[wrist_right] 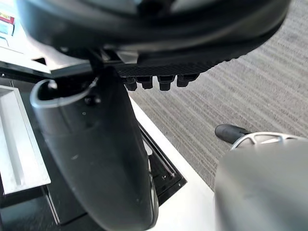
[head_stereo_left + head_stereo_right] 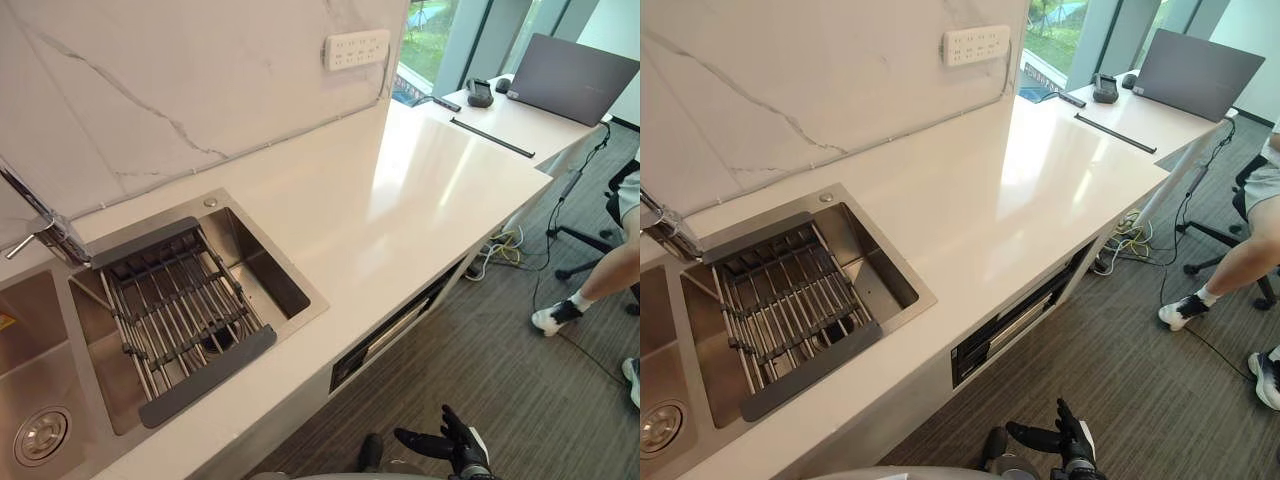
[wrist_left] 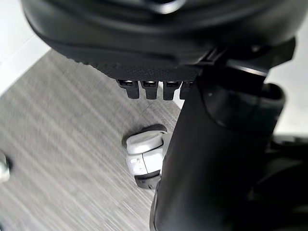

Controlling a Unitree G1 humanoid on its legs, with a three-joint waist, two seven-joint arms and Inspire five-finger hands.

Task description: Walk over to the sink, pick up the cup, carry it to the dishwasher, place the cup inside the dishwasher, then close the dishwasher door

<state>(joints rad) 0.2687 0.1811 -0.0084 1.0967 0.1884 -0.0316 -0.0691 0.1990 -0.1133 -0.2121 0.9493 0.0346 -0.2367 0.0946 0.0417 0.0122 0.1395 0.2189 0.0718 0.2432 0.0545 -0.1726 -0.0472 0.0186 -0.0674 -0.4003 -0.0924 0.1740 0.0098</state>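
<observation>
Where cup is, we cannot tell; perhaps under grey slatted rack (image 2: 180,310) in steel sink (image 2: 255,250). Dark left hand (image 3: 159,29), right hand (image 2: 455,445) relaxed, empty. Cup probably light, rigid, slippery; we grasp round body.

Rectangular steel sink (image 2: 264,266), sunk in counter (image 2: 400,200)

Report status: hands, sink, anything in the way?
Both open: right hand low by the counter, left hand empty. Ahead, sink with rack across the basin. To the right, person's leg.
</observation>
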